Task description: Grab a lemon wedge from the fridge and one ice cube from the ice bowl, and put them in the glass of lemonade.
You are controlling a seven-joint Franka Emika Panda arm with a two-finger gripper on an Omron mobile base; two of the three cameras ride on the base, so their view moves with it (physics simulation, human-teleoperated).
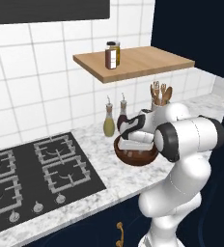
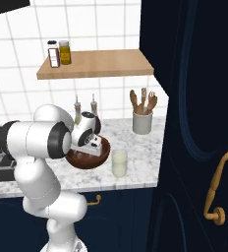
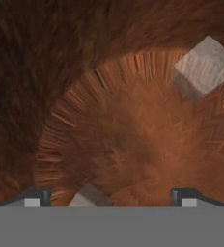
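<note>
Nearby: oil bottles (image 1: pixel 115 119) and utensil crock (image 2: pixel 142 122) stood behind.
Ice bowl (image 2: pixel 102 153): dark wood, pale cube (image 3: pixel 203 68) inside.
Gripper (image 3: pixel 111 197): spread wide, empty.

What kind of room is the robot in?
It looks like a kitchen, a computer-drawn one. There is a black gas stove set in a marble counter, a grey crock of wooden spoons by the tiled wall, and oil bottles beside a wooden bowl.
</note>
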